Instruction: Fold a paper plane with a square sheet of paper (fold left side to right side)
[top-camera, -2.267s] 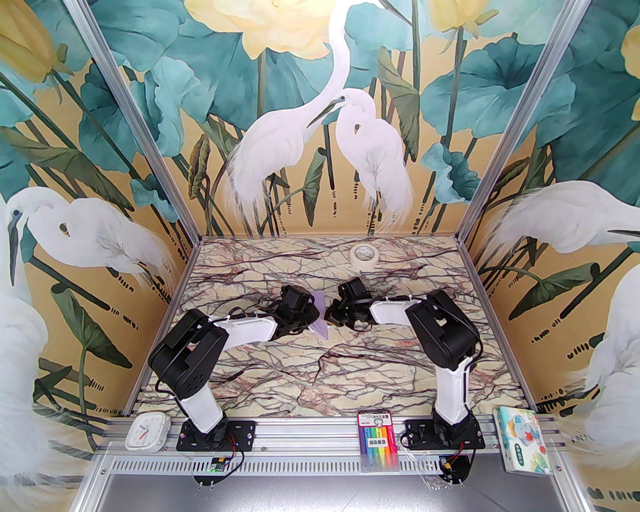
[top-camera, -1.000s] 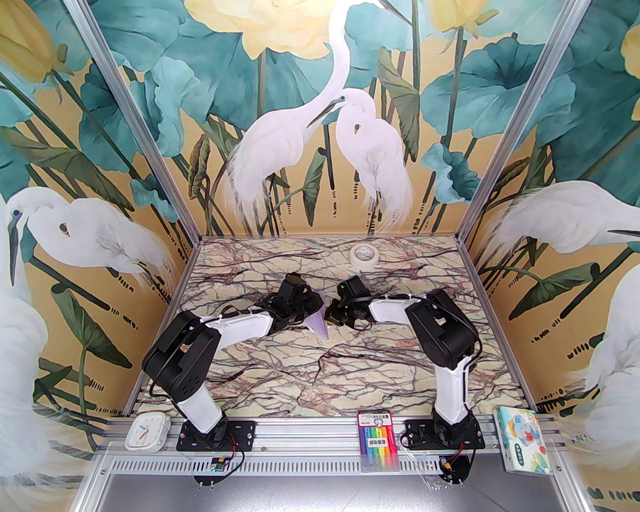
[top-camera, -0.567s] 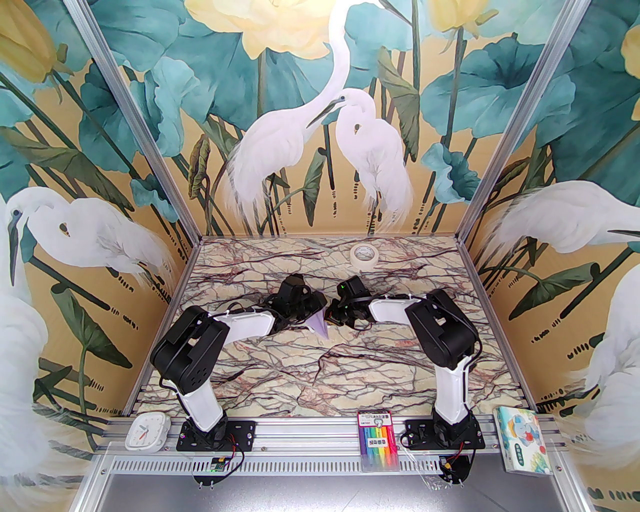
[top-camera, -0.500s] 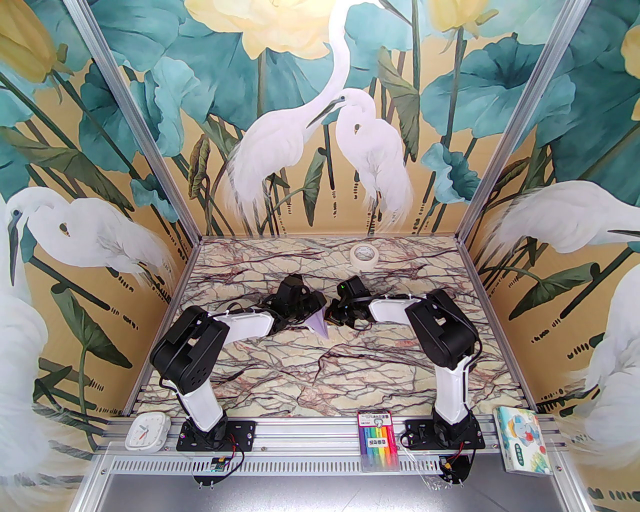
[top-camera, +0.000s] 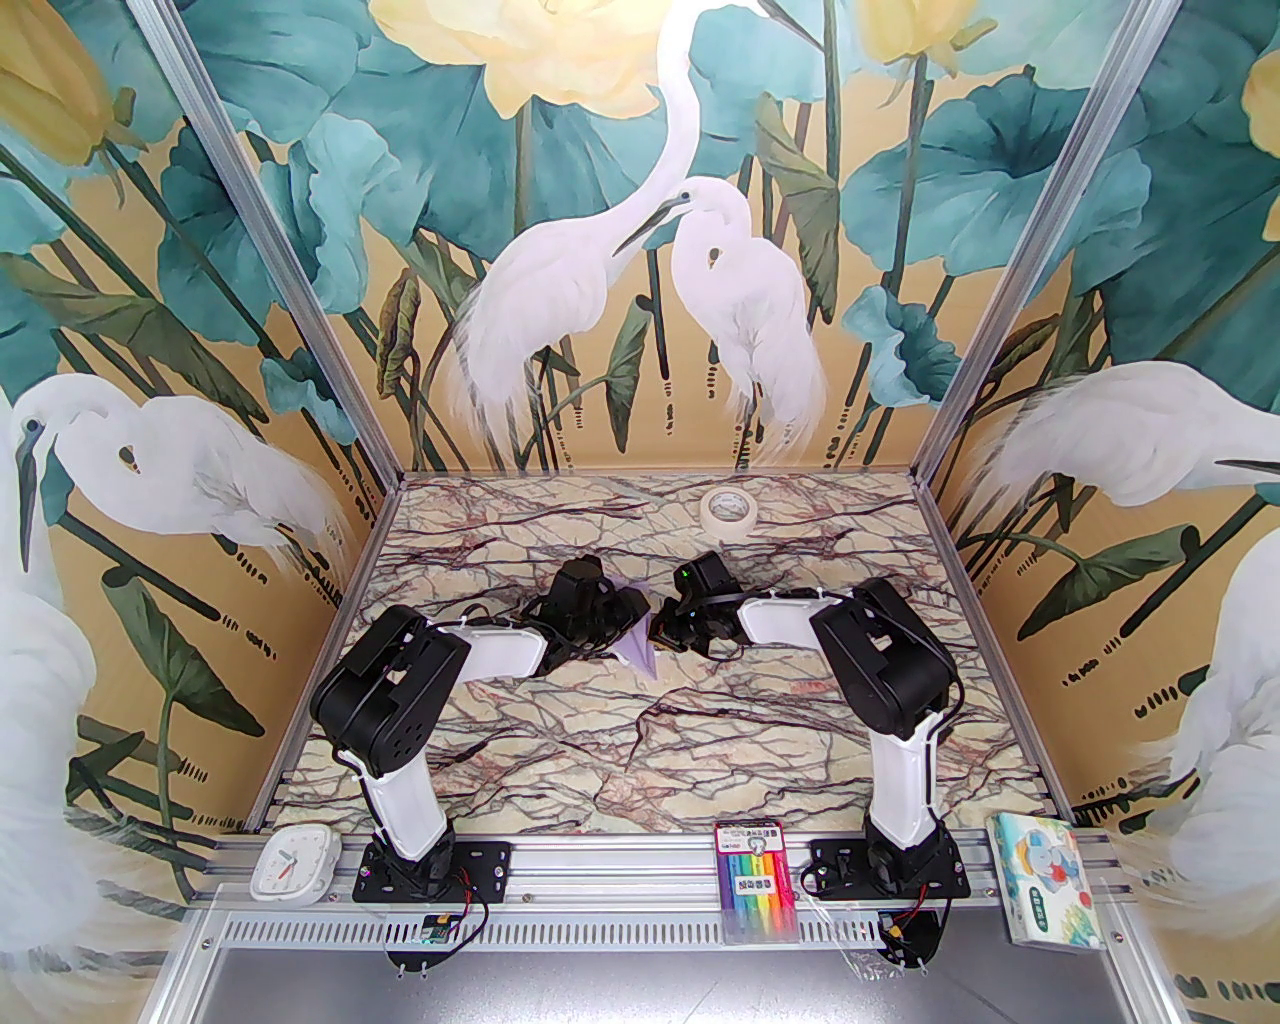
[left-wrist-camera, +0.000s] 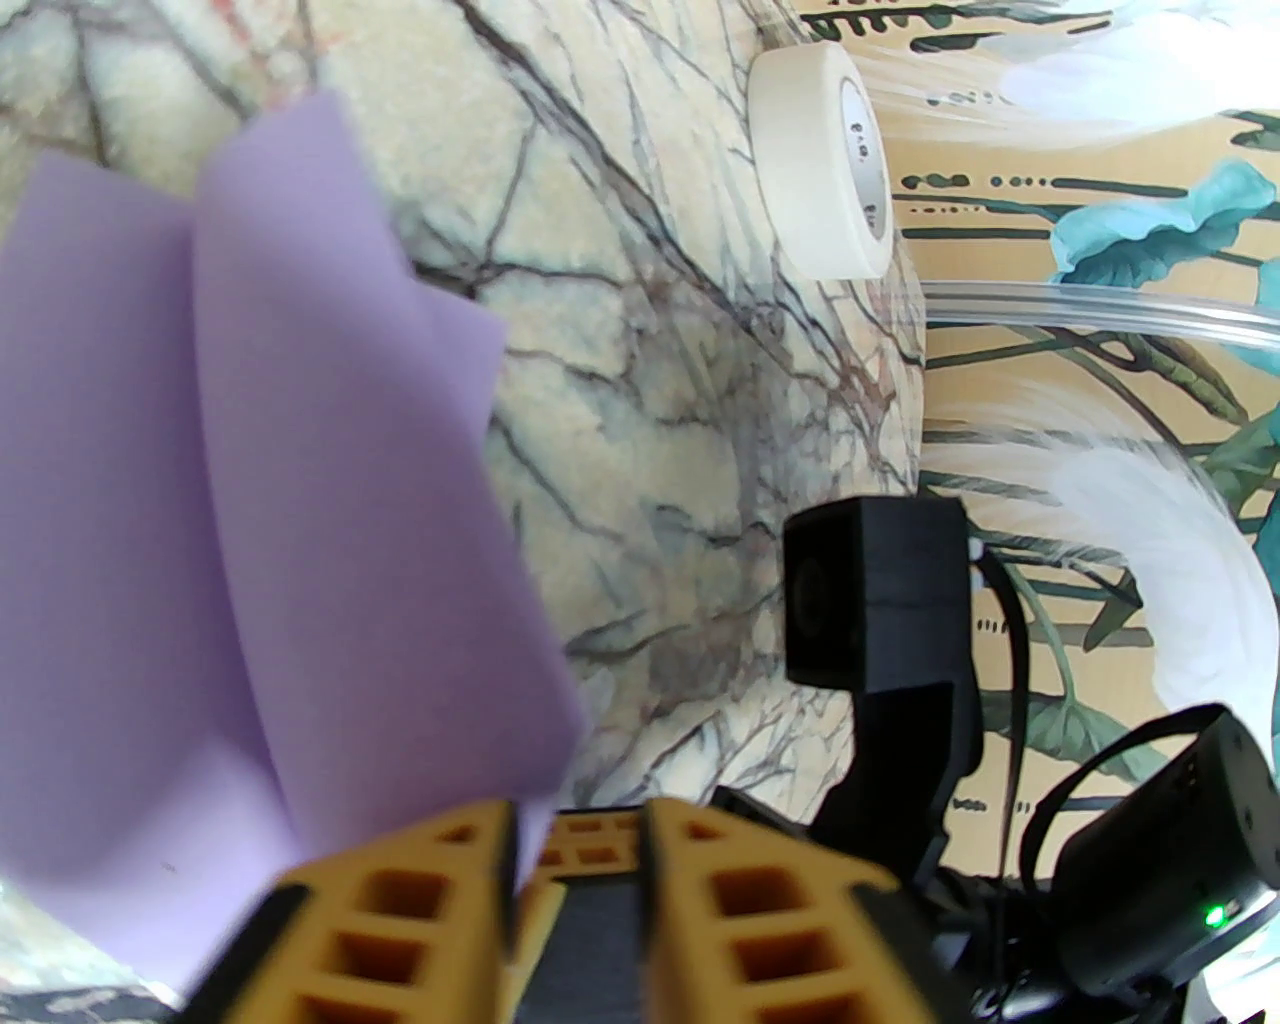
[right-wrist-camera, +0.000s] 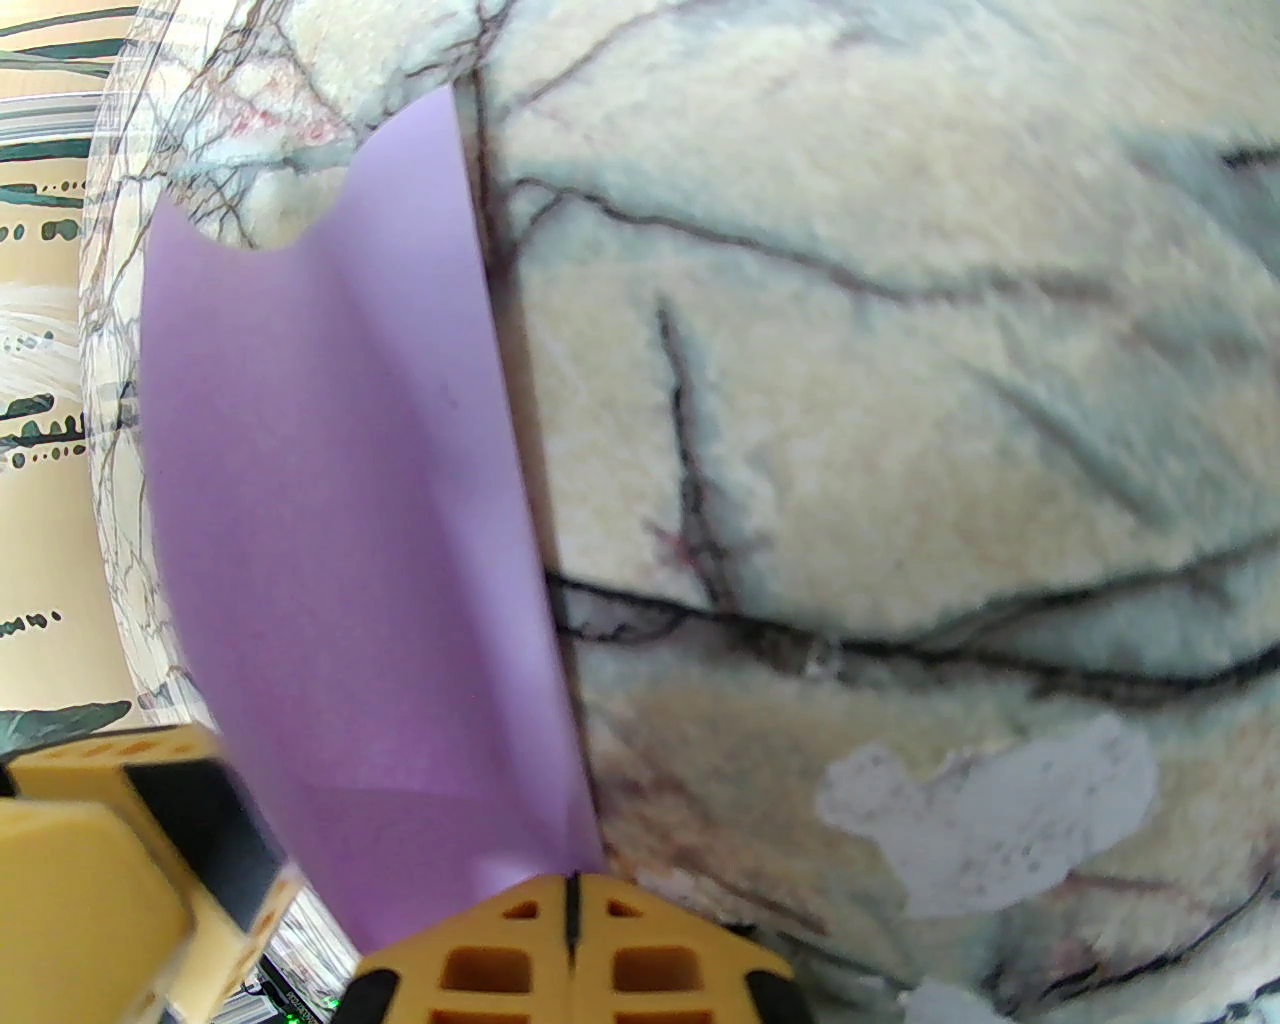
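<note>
Marble-veined tabletop (top-camera: 700, 730) is walled on three sides by a mural of egrets and lotus leaves; near its middle the paper plane (top-camera: 641, 655) is found between the two arms, well apart from the white tape roll (top-camera: 727, 510) at the far edge. The long axis of the folded paper is laid roughly near-to-far, with the pointed nose turned toward the arm bases; the left gripper (top-camera: 626, 608) is set against its left side and the right gripper (top-camera: 661, 633) against its right, so that the two nearly meet over it.

From the right wrist, the right gripper (right-wrist-camera: 572, 885) is seen closed to a hairline; the paper plane (right-wrist-camera: 350, 500) is pinched at the tips and runs ahead and to the left of them, its straight edge roughly lined up with the pincer's own axis.

From the left wrist, the left gripper (left-wrist-camera: 580, 815) is shown at a narrow gap; a lower corner of the paper plane (left-wrist-camera: 250, 500) is tucked at the inner face of one finger (left-wrist-camera: 400, 900), yet no firm pinch can be made out; two raised layers are fanned to the left of the fingers.

As the fold is to be carried from left to right, the left arm is judged the nearer to the free flap; that flap would have to be swept across the long axis toward the anchored side, with the right gripper's hold serving as the hinge.
</note>
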